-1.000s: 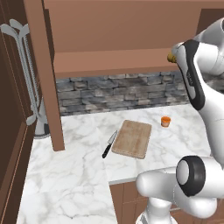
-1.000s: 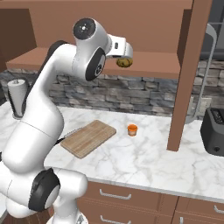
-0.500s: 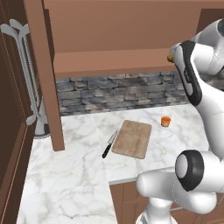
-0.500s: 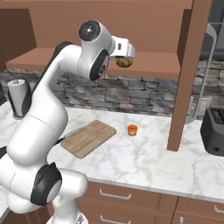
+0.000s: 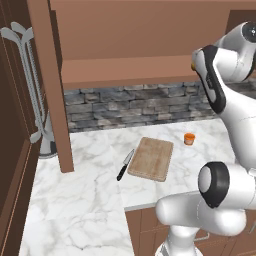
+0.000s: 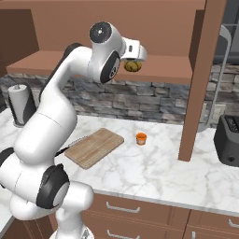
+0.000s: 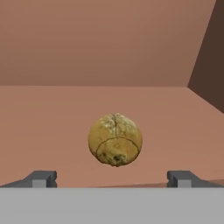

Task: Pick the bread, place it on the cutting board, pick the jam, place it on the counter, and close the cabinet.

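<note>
My claw (image 7: 112, 178) is sitting wide open, grasping nothing, pointing into the open cabinet (image 6: 154, 28). The bread (image 7: 115, 139) is lying on the cabinet shelf (image 7: 52, 131) right ahead of me, centred between my fingertips (image 7: 41, 178) but apart from them, not touching either one. From the right base view the bread (image 6: 132, 66) is showing just beyond my hand at the shelf's front edge. The jam (image 6: 141, 138) is standing upright on the white marble tabletop (image 6: 154, 172), near the cutting board (image 6: 94, 147) on its right side, not touching it. The board is lying flat and bare. From the left base view a black-handled knife (image 5: 125, 165) is lying just beside the board's (image 5: 151, 158) left edge, and the jam (image 5: 189, 138) is standing off the board's far right corner. A paper towel roll (image 6: 19, 103) is standing at the left against the stone backsplash (image 6: 116, 100), and a dark toaster (image 6: 227, 140) is sitting at the far right of the tabletop.
</note>
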You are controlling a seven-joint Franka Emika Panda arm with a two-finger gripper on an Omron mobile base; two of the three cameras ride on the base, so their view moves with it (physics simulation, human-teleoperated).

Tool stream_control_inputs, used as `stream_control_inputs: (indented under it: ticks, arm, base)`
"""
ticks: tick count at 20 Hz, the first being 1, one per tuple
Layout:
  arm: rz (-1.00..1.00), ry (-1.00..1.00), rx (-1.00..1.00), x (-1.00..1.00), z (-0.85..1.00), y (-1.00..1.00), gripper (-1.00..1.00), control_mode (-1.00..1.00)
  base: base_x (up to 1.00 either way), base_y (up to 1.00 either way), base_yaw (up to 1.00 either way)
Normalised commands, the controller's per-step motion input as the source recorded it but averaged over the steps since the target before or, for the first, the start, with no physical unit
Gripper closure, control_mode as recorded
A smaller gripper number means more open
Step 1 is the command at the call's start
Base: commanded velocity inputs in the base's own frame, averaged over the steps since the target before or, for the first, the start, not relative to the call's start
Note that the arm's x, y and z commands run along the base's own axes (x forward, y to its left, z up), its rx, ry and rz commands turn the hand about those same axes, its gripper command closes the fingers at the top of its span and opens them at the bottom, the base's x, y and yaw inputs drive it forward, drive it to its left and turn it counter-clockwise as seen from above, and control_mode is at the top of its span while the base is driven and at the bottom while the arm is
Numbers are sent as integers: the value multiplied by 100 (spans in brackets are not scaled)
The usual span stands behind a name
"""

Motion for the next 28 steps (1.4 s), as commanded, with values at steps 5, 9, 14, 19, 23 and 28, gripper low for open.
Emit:
stream_control_inputs:
  ticks: [5, 9, 14, 19, 23, 28]
  arm:
    - [0, 4, 2, 11, 0, -4, -100, -100]
    - [0, 5, 2, 9, -1, 0, -100, -100]
    - [0, 3, 1, 9, -8, -3, -100, -100]
    - [0, 1, 0, 7, -17, -5, -100, -100]
    - [0, 0, 0, 9, -20, -6, -100, -100]
    - [0, 0, 0, 15, -10, -1, -100, -100]
  base:
    - [0, 0, 0]
    - [0, 0, 0]
    - [0, 0, 0]
    - [0, 0, 0]
    - [0, 0, 0]
    - [0, 0, 0]
